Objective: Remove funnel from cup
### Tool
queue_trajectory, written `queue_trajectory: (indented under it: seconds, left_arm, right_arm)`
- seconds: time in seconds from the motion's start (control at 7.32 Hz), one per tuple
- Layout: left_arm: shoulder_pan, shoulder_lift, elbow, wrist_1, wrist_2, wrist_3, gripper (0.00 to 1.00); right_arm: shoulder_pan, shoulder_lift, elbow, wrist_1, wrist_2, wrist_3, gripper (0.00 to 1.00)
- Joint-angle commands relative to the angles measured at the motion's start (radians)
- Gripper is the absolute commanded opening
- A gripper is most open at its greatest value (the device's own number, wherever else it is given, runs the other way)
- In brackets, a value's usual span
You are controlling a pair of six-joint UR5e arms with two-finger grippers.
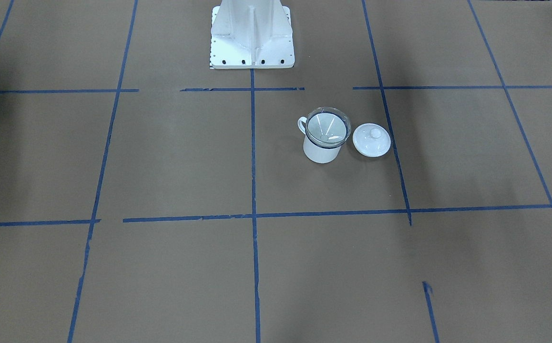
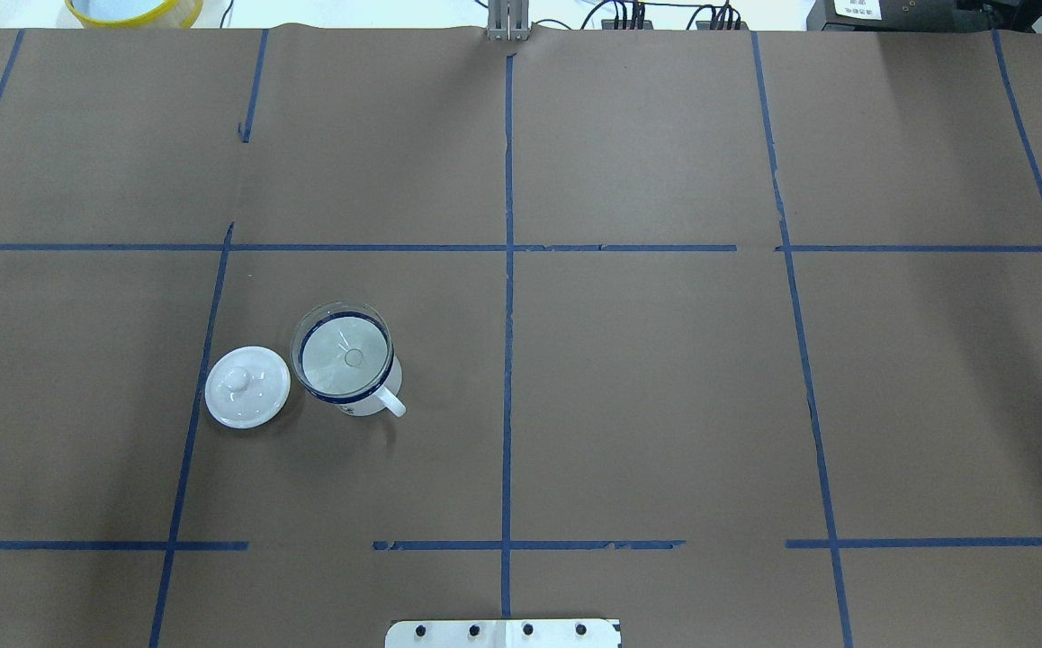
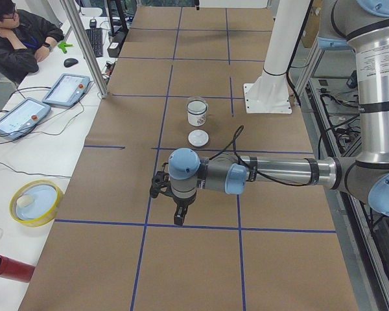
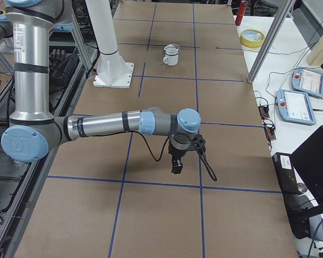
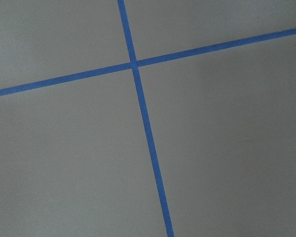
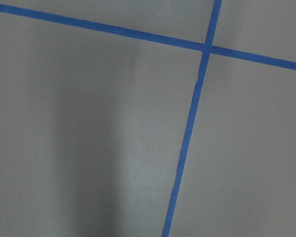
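Observation:
The cup (image 1: 320,151) is a white mug with a dark blue rim, standing upright on the brown table. The clear funnel (image 1: 327,126) sits in its mouth, spout down. Both also show in the overhead view: the cup (image 2: 375,400) and the funnel (image 2: 344,354). The left gripper (image 3: 179,218) shows only in the exterior left view, hanging above the table well away from the cup (image 3: 196,116); I cannot tell if it is open. The right gripper (image 4: 176,165) shows only in the exterior right view, far from the cup (image 4: 171,57); I cannot tell its state.
A white round knobbed lid (image 1: 372,140) lies flat beside the cup, on the side away from its handle; it also shows in the overhead view (image 2: 247,387). The robot's white base (image 1: 252,35) stands at the table's edge. Blue tape lines grid the table. A yellow bowl (image 3: 35,202) sits off the table.

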Motion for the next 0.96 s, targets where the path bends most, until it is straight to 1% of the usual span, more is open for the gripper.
queue_trajectory:
  seconds: [0.0,0.41,0.55,0.68,0.82]
  left_arm:
    - [-0.002,0.003,-0.006,-0.001,0.0,0.0,1.0]
    - [0.0,0.002,-0.01,-0.001,0.003,0.0,1.0]
    - [0.0,-0.03,-0.019,-0.004,0.012,-0.011,1.0]
    - [0.0,-0.071,-0.002,-0.004,0.029,-0.026,1.0]
    - [-0.002,-0.099,0.007,-0.022,0.067,-0.104,1.0]
  right_arm:
    - [0.0,0.0,0.0,0.0,0.0,0.001,1.0]
    - [0.0,0.0,0.0,0.0,0.0,0.0,1.0]
    - [0.0,0.0,0.0,0.0,0.0,0.0,1.0]
    - [0.0,0.0,0.0,0.0,0.0,0.0,1.0]
    - [0.0,0.0,0.0,0.0,0.0,0.0,1.0]
